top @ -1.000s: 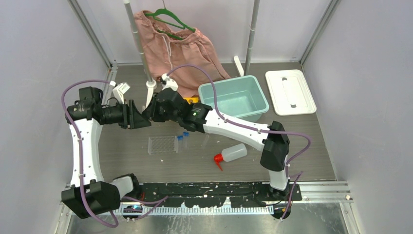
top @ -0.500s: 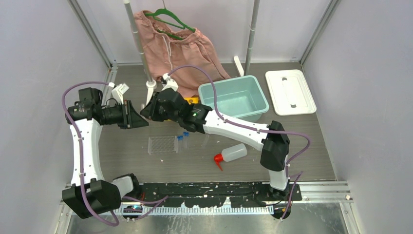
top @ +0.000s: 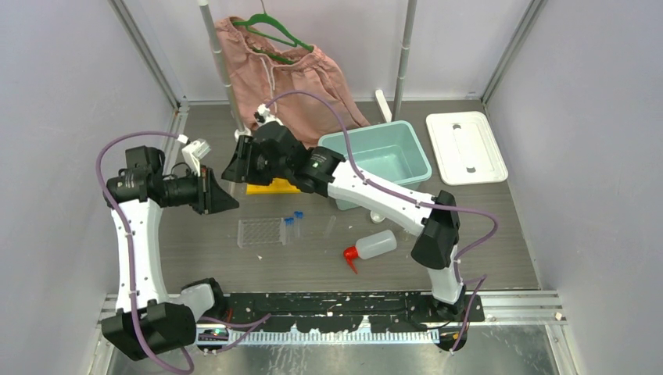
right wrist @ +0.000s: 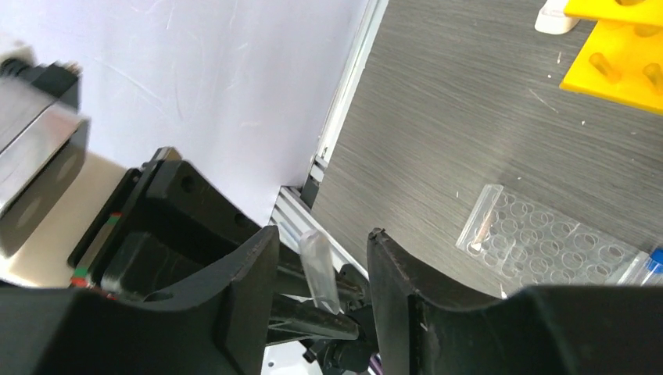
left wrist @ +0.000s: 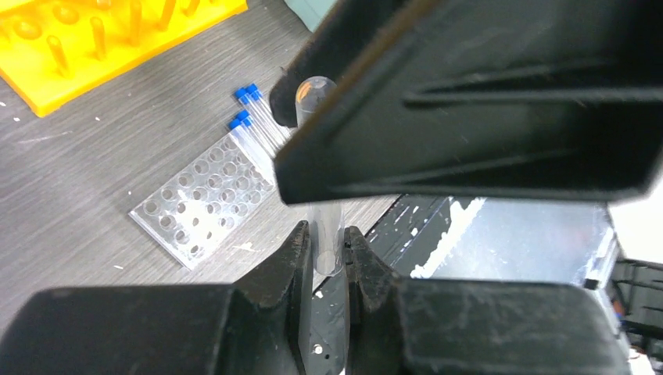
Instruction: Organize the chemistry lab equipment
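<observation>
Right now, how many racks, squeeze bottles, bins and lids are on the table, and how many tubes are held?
Racks: 2, yellow rack and clear rack
Bottle: 1
Bin: 1
Lid: 1
Held tube: 1, in the left tool
Total: 6

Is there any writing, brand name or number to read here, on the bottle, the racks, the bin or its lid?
No text can be read in any view.
The squeeze bottle, clear rack, yellow rack, teal bin and white lid show no lettering.
A small lit panel by the left arm's base is too small to read.
</observation>
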Robot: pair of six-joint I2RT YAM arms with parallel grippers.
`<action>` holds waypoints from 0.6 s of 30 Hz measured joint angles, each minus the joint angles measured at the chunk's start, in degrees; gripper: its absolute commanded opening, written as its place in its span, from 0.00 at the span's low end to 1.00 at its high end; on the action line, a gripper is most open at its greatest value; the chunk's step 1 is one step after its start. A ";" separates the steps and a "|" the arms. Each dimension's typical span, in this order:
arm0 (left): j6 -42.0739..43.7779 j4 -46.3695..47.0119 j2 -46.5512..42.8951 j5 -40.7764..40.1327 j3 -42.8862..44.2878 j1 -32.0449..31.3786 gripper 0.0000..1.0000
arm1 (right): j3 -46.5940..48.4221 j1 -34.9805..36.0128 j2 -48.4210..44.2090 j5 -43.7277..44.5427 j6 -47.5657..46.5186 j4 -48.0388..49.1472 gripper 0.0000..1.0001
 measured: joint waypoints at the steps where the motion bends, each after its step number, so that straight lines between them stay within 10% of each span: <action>1: 0.57 -0.24 -0.61 0.04 -0.07 0.00 0.03 | 0.31 -0.24 0.00 -0.98 -0.20 -0.68 0.47; 18: 5.11 -1.53 -3.32 -0.09 -1.18 0.00 0.05 | 3.78 -1.46 1.73 -7.82 -2.51 -5.05 0.09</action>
